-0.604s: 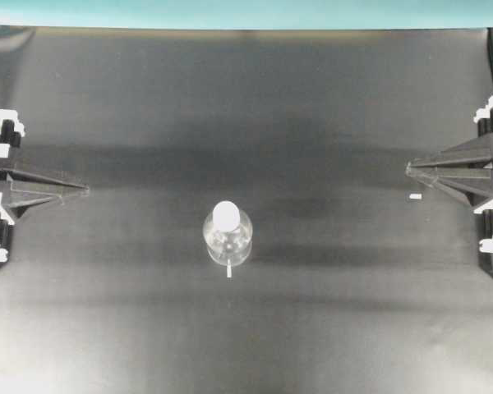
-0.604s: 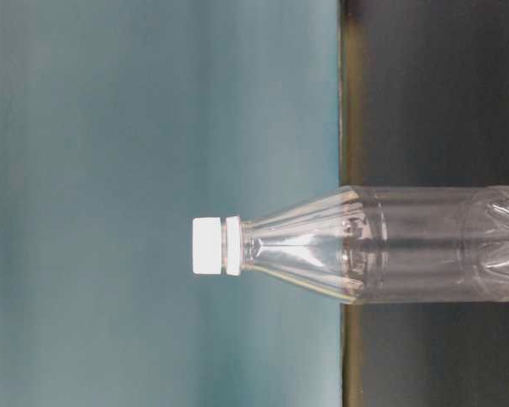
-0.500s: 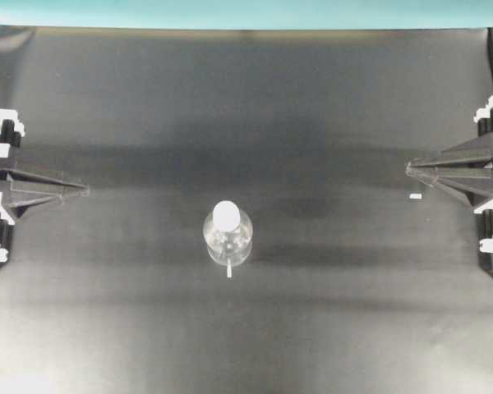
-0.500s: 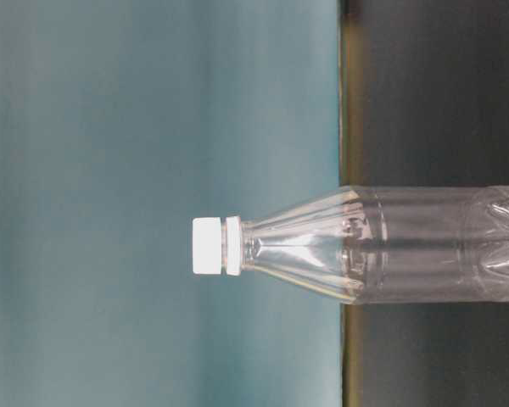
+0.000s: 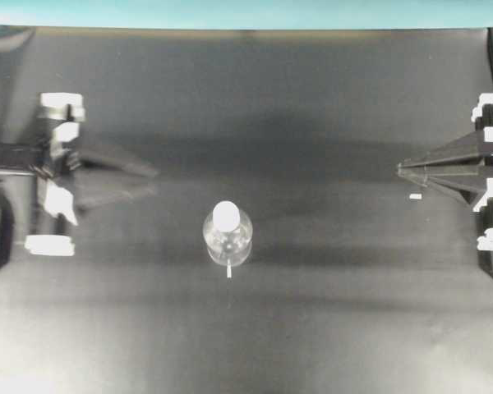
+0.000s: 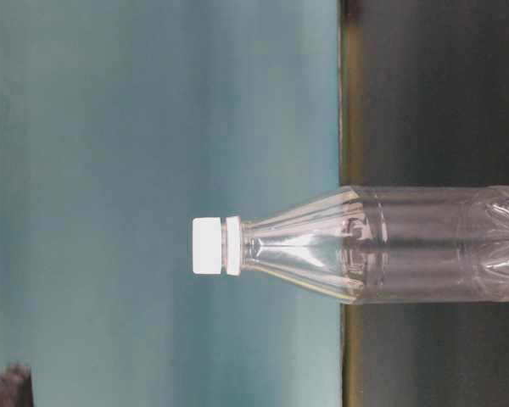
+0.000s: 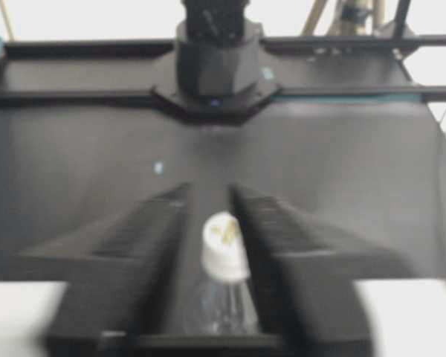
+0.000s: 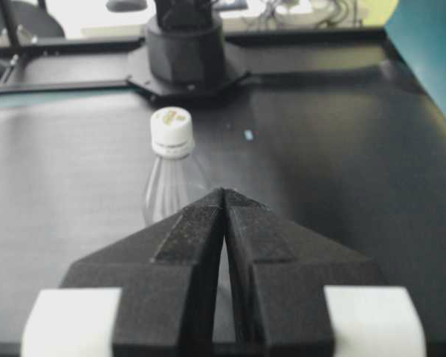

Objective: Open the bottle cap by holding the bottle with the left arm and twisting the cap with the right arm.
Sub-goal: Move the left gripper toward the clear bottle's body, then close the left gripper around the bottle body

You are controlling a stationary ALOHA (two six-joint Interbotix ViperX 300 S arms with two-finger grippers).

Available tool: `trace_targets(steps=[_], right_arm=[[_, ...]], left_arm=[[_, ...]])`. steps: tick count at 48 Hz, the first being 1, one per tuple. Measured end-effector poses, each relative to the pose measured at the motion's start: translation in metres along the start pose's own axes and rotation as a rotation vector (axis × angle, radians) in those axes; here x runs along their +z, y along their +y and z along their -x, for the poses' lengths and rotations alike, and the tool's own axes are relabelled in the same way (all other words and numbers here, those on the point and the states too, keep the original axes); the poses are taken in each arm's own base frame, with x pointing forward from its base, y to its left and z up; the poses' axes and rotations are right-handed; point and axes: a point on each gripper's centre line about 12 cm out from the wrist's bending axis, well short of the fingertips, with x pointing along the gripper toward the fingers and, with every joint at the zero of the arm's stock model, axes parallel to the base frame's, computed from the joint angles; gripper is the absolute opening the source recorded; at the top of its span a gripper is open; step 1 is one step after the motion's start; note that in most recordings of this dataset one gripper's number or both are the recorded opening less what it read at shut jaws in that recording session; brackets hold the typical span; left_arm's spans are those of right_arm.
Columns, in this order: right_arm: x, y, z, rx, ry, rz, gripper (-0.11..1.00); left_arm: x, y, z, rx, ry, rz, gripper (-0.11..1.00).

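The bottle [image 5: 228, 238] stands upright near the middle of the dark surface [image 5: 312, 328], slightly toward 6 o'clock of centre in the overhead view, with its white bottle cap [image 5: 226, 215] seated on the neck and nothing touching it. The table-level view, which is turned on its side, shows the cap [image 6: 207, 246] and the white ring under it above the clear shoulder of the bottle [image 6: 390, 246], with plain teal backdrop all around the neck. A small white strip [image 5: 229, 271] lies just at the bottle's 6 o'clock side. At 9 o'clock of the bottle the left end effector [image 5: 140, 181] is well apart from it, blurred, its fingers spread into a moderate gap; from the left wrist camera the cap [image 7: 224, 245] shows in the gap between the two dark fingers [image 7: 145, 245], not touched by either. At 3 o'clock the right end effector [image 5: 403, 170] sits close to the right edge of the surface, far from the bottle, its fingers pressed together to a point around nothing; the right wrist view shows the same closed wedge [image 8: 224, 195] with the bottle [image 8: 171, 178] beyond it and to the left. A tiny white scrap [image 5: 415, 197] lies on the surface just beside the right end effector's tip. Open dark surface stretches between the bottle and both end effectors, and toward the 12 and 6 o'clock edges.
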Motion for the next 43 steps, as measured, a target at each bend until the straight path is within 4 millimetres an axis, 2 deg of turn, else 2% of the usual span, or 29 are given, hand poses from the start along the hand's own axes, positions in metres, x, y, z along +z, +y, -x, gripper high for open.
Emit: trace_targets(steps=[5,8,10,18,24,32,43], right_arm=[[0.001,-0.004,0.0,-0.02,-0.001,-0.002,0.0],[0.001,-0.006,0.0,-0.029,-0.001,-0.002,0.0],[0.001,-0.007,0.0,-0.032,-0.005,-0.003,0.0],[0.001,-0.008,0.0,-0.04,0.0,-0.005,0.0],[0.0,-0.009,0.0,-0.041,0.004,-0.005,0.0],[0.0,-0.009,0.001,-0.041,0.007,-0.013,0.0],[-0.001,-0.009,0.0,-0.042,0.015,-0.056,0.0]], left_arm=[[0.002,-0.001,-0.02,-0.004,-0.023,0.014,0.82],[0.0,-0.002,-0.034,-0.008,-0.022,0.026,0.95],[-0.002,-0.002,-0.042,-0.01,-0.014,0.031,0.99],[-0.018,-0.004,-0.069,-0.014,0.029,0.028,0.98],[-0.038,-0.005,-0.079,-0.016,0.064,0.035,0.99],[-0.068,-0.006,-0.084,-0.018,0.115,0.051,0.99],[-0.099,-0.008,-0.088,-0.018,0.152,0.089,0.99]])
